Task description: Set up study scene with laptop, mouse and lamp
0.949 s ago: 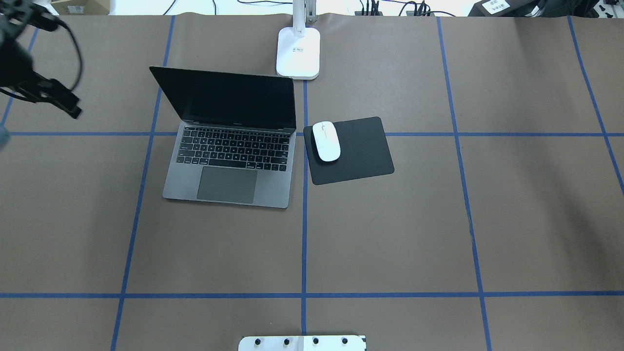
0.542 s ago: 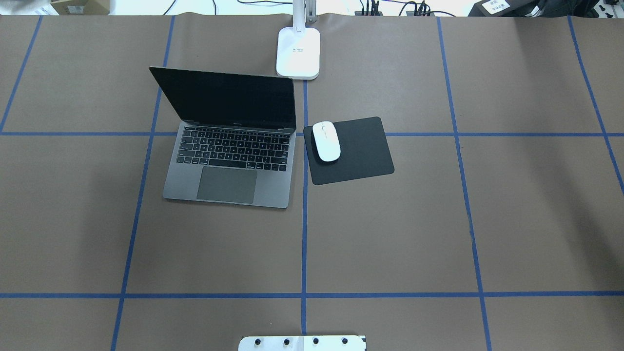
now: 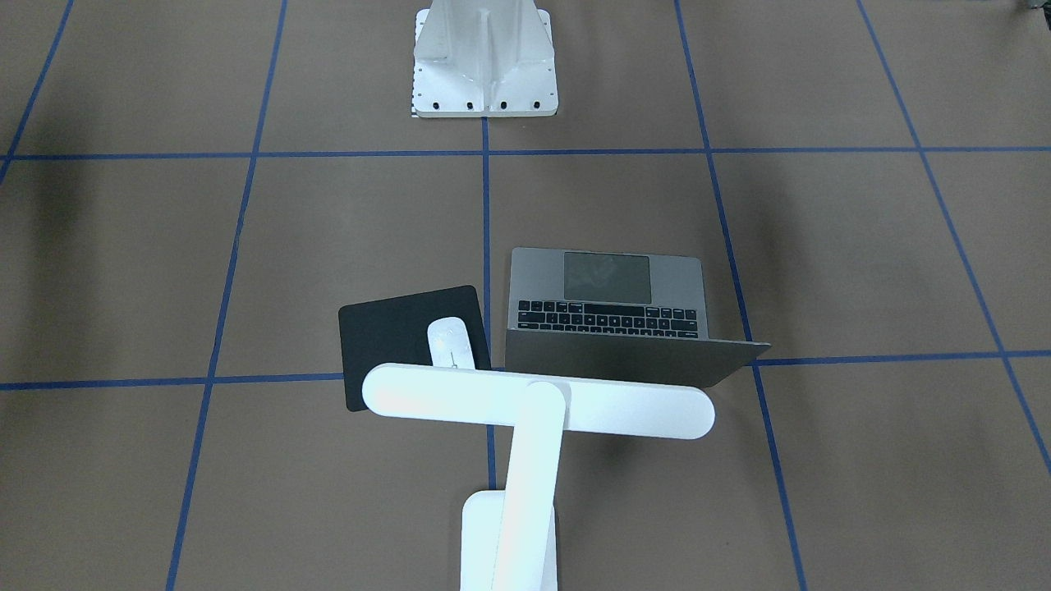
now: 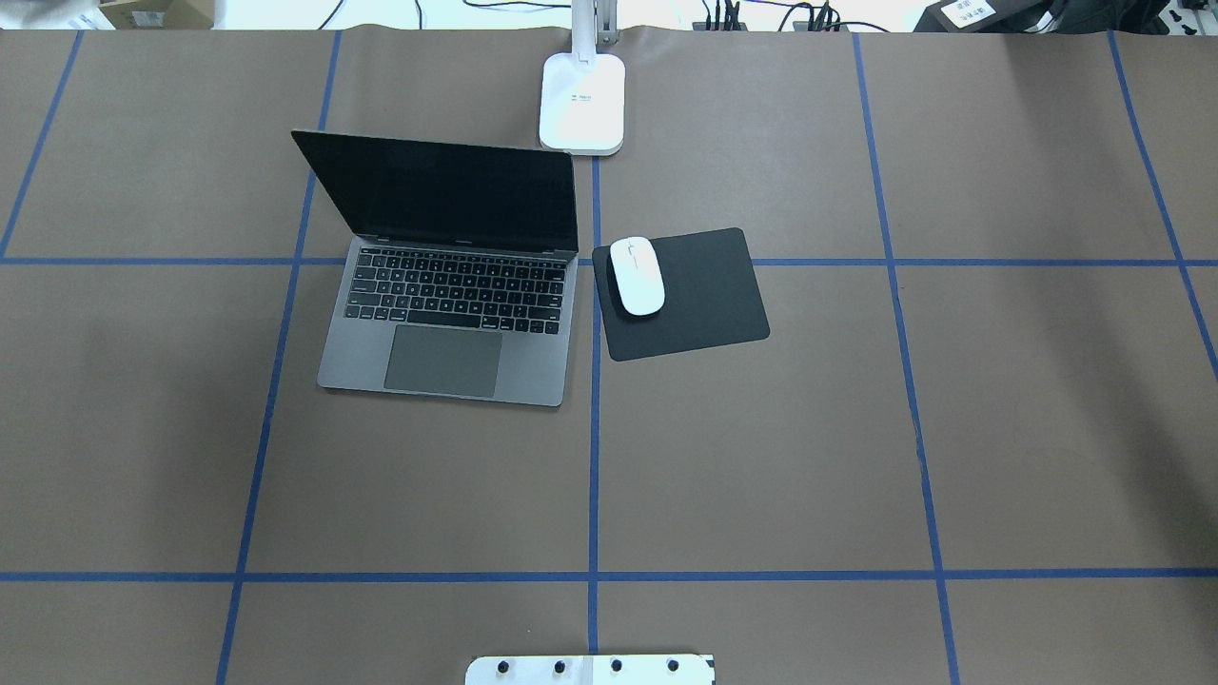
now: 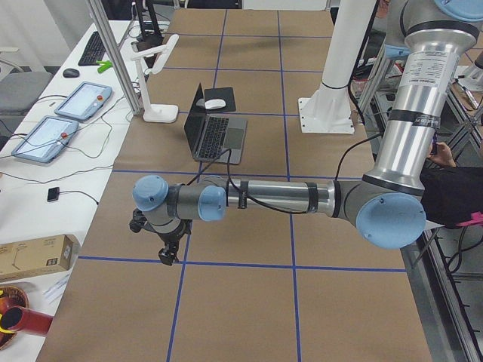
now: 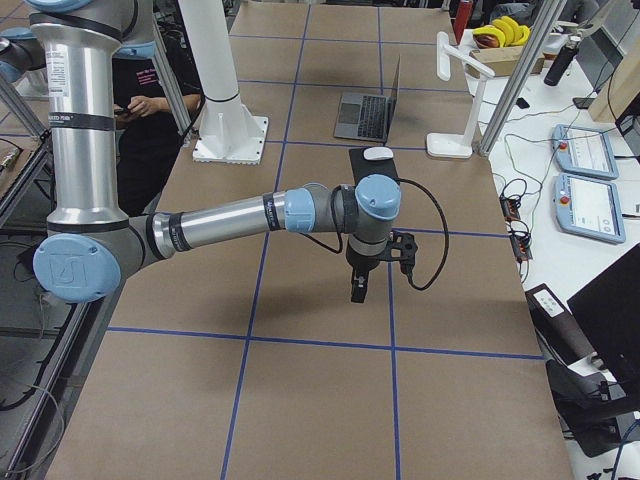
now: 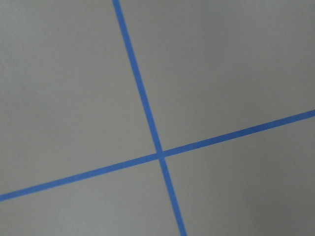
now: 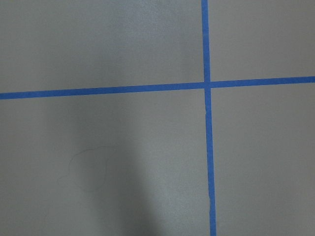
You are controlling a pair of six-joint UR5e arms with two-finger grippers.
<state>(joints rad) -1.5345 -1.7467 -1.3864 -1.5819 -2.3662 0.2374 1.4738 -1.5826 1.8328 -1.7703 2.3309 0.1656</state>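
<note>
Trouble from here would come mostly from an arm sweeping back through a scene that looks, by my judgement, already set.

The laptop (image 4: 447, 314) sits open on the robot's left of centre, with its lid tilted back. A low pass from behind could catch the lid's top edge and shove the whole machine along the desk (image 4: 761, 457).

The lamp (image 3: 538, 402) stands at the far edge, just beyond the laptop's far right corner. In the front-facing view its long bar head reaches out above the lid and the black mat (image 4: 695, 295). It is tall on a small base, so a knock to the head would likely tip it onto the screen.

The mouse (image 4: 637, 276) lies on the mat's laptop-side edge, just beside the keyboard. It is glossy and low, so a careless touch would skate it off.

For room, the near half of the desk and both ends are bare, with only the white pedestal (image 3: 484, 66) at the robot's edge. The far edge is cramped, with the lamp base set right on it.

The left tool (image 5: 164, 253) hangs over the desk's left end and the right tool (image 6: 357, 288) over bare surface toward the right end, both well apart from the things. Only the side views show them, and both are wide open — neither appears to carry anything.
</note>
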